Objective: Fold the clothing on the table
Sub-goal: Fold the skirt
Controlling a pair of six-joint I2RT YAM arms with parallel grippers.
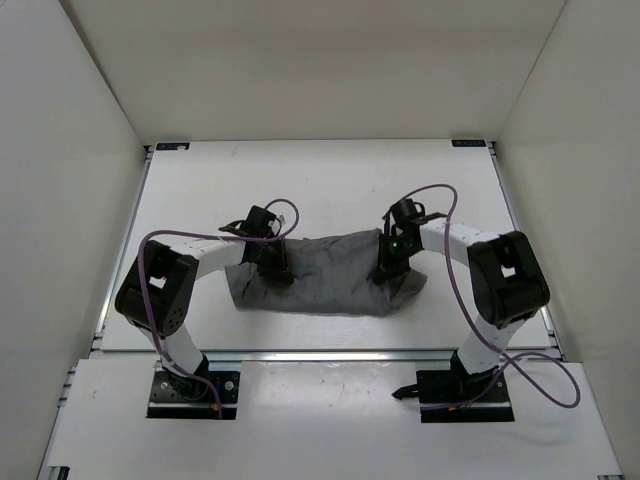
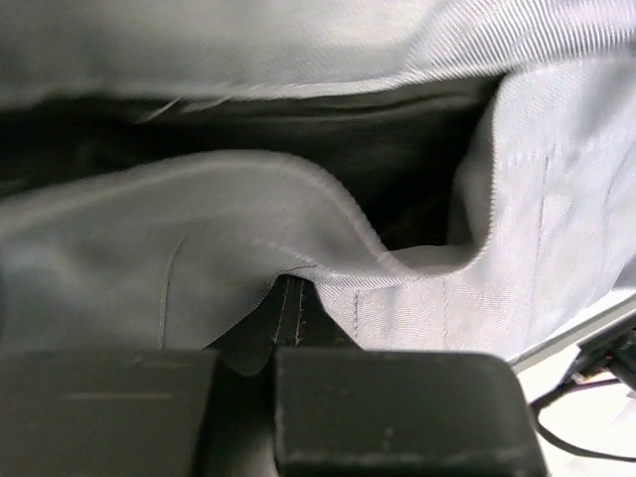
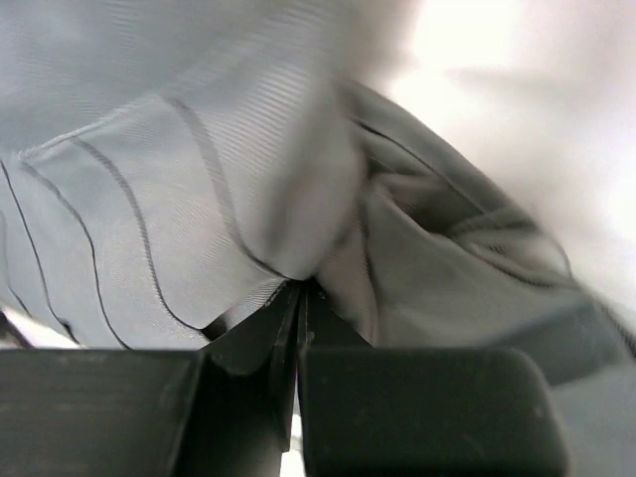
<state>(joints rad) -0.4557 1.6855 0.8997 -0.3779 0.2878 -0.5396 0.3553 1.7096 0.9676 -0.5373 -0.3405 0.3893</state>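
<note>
The grey clothing (image 1: 330, 275) lies bunched in a wide band across the middle of the white table (image 1: 320, 180). My left gripper (image 1: 278, 265) is at the band's left part, shut on a fold. In the left wrist view the cloth (image 2: 149, 258) drapes over the closed left gripper (image 2: 290, 298), and a dark gap shows between layers above. My right gripper (image 1: 387, 265) is at the right end of the clothing. In the right wrist view the fabric (image 3: 119, 199), with thin lengthwise creases, rises out of the pinched right gripper (image 3: 301, 293).
White walls (image 1: 60, 200) enclose the table on three sides. Metal rails (image 1: 125, 240) run along the table's edges. Purple cables (image 1: 450, 200) loop over both arms. Bare tabletop shows behind the clothing and in a narrow strip in front of it.
</note>
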